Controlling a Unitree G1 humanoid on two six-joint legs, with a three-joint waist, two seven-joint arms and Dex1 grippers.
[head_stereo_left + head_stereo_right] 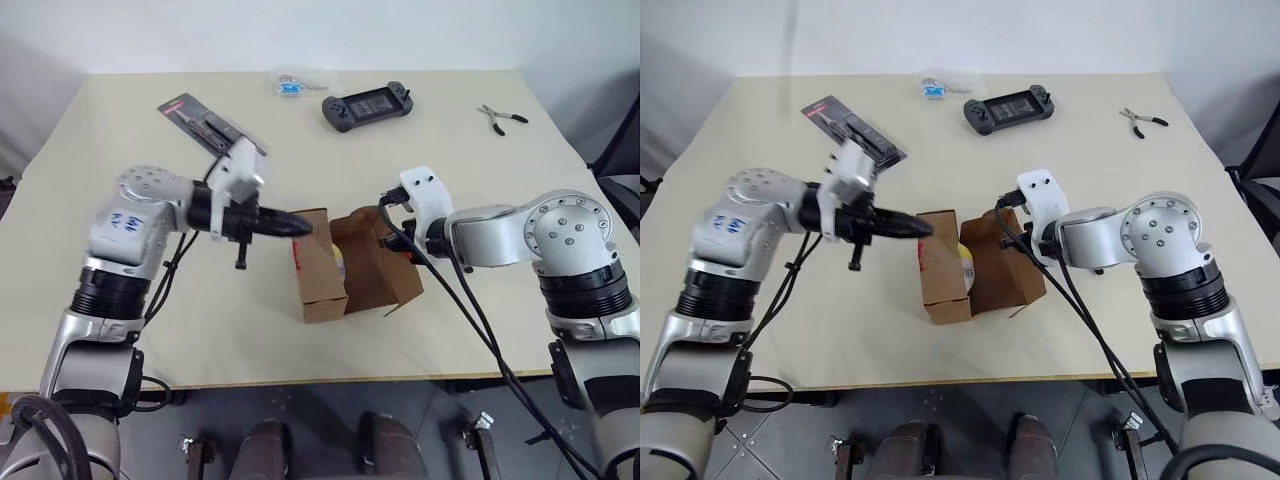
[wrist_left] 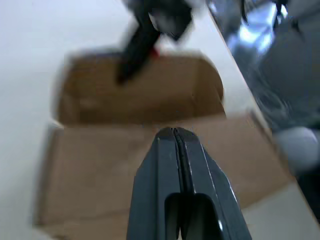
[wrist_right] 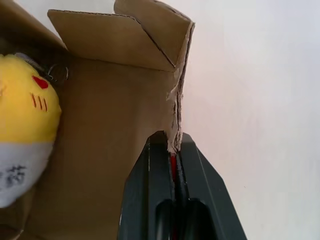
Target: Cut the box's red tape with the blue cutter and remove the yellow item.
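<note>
The box (image 1: 322, 290) stands open in the middle of the table, its flaps spread. Inside lies the yellow item (image 3: 25, 105), a soft toy with red marks, also seen between the flaps (image 1: 341, 266). My right gripper (image 3: 174, 142) is shut on the edge of the right-hand flap (image 3: 175, 75). A sliver of red tape (image 3: 173, 167) shows between its fingers. My left gripper (image 1: 310, 228) is shut and empty. It points right, with its tips just over the box's left flap (image 2: 125, 165). The blue cutter is out of view.
At the table's far side lie a black game controller (image 1: 367, 103), black-handled pliers (image 1: 502, 118), a packaged tool with a red edge (image 1: 210, 125) and a clear wrapper with a blue bit (image 1: 292, 82). The table's near edge (image 1: 300, 385) runs a short way in front of the box.
</note>
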